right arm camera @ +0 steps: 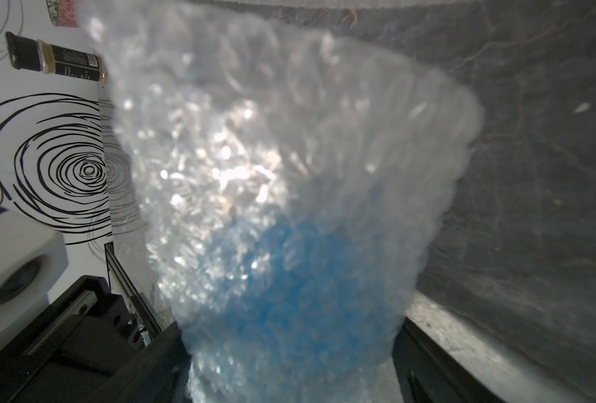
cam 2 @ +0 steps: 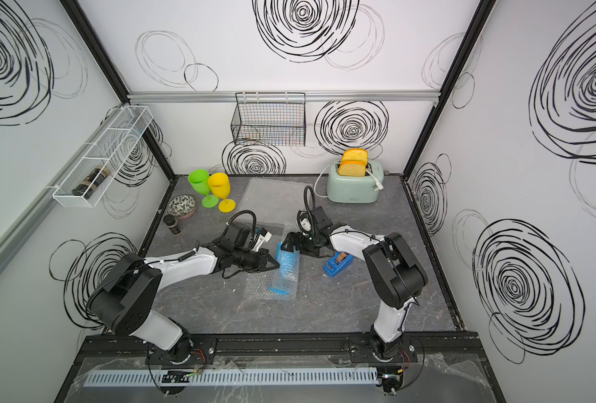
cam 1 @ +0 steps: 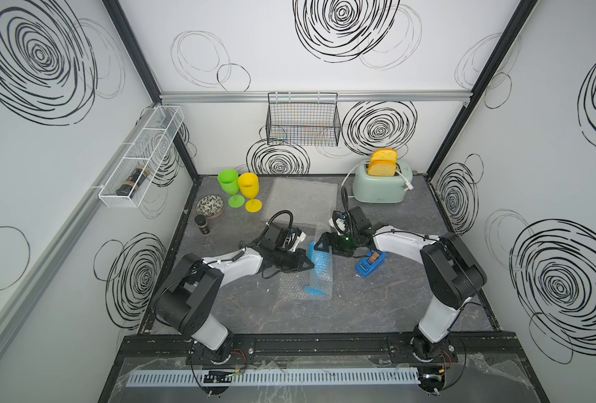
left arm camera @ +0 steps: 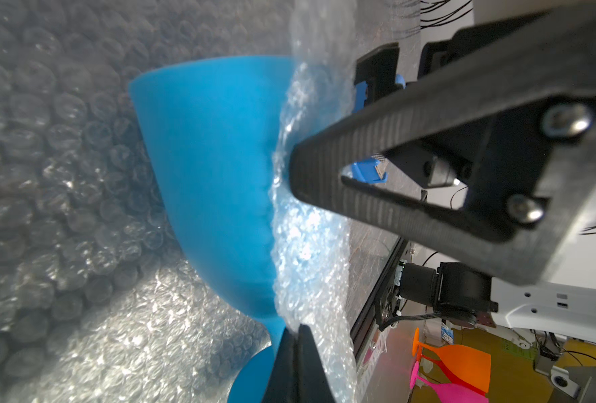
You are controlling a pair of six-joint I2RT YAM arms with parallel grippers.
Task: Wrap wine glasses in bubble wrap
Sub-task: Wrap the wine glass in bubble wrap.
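Blue goblet [left arm camera: 212, 167]: a uniform sky blue is recorded, paled where it is covered by the clear, colourless bubble wrap [left arm camera: 62, 139], which is patterned with round bubbles. Green goblet [cam 1: 228, 182] and yellow goblet [cam 1: 248, 185]: plain, unpatterned colour is noted. The bowl [cam 1: 209, 206] is marked with a dark-and-light speckled design. The toaster [cam 1: 376, 190] is finished in pale mint, the tape dispenser [cam 1: 364, 268] in blue. The table [cam 1: 359, 307] is veined dark grey. The walls [cam 1: 254, 42] are white, scrawled with black spirals.

Both top views look steeply down onto the whole desk [cam 1: 394, 307]; each wrist view sits very close to the blue goblet [left arm camera: 212, 167].
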